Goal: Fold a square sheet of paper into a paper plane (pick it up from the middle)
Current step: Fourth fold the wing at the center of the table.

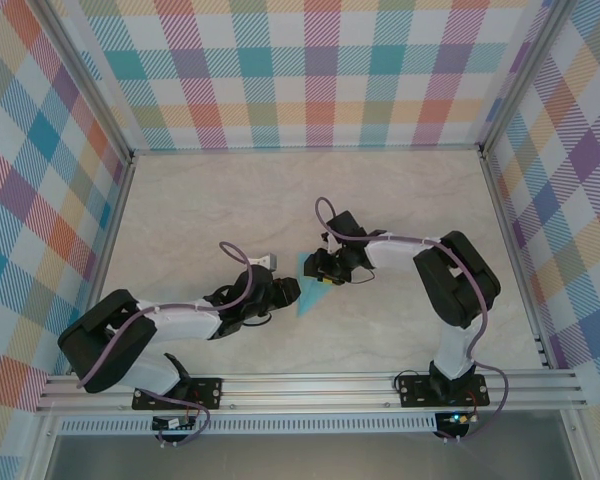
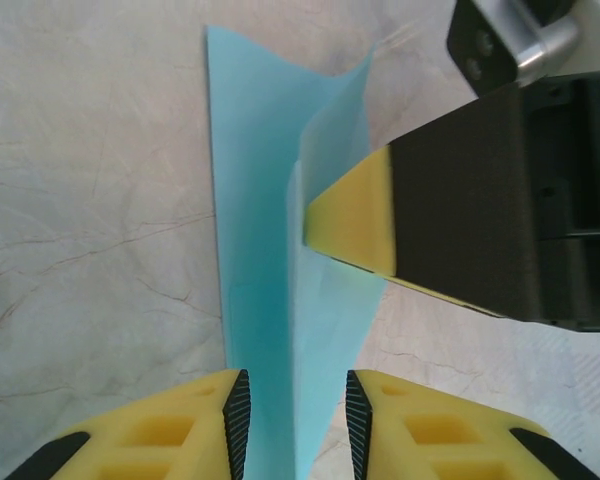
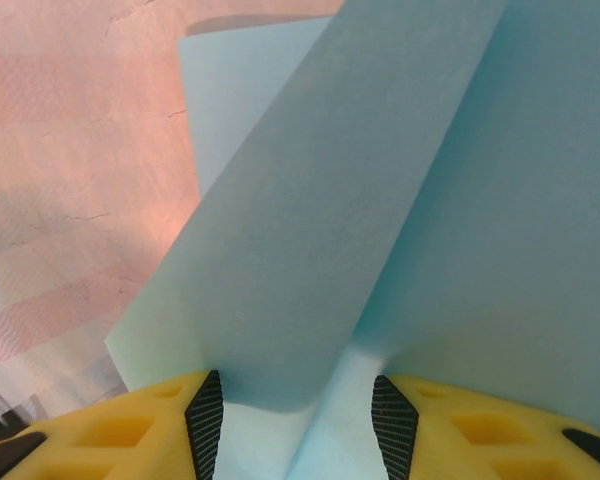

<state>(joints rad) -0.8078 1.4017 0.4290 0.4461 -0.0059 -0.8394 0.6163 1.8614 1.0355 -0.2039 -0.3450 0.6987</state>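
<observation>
Pale marbled table [image 1: 180,200] inside an enclosure of plaid walls [image 1: 320,80], with an aluminium rail [image 1: 310,385] across the near edge. Left arm [image 1: 170,320] reaches from the lower left toward table centre, and right arm [image 1: 450,280] bends in from the lower right; the two wrists meet mid-table. Light-blue paper [image 1: 308,288] lies between them at table centre, already folded to a narrow pointed shape with the tip toward the near edge. Left gripper [image 1: 280,290] is at the paper's left side and right gripper [image 1: 325,268] is over its upper right part. In the left wrist view the paper [image 2: 260,200] lies mostly flat on the table, with one layer standing up along a lengthwise crease. The left gripper [image 2: 297,400] has its jaws part open, a clear gap between the pads, the paper strip running through that gap, nothing pinched. One right finger [image 2: 355,220] comes in from the right, yellow tip against the raised layer. In the right wrist view the right gripper [image 3: 298,400] has its jaws part open, wider than the paper is thick. The paper [image 3: 380,200] rises between the pads as a sloping flap and is not clamped; can't tell if either pad brushes it.
</observation>
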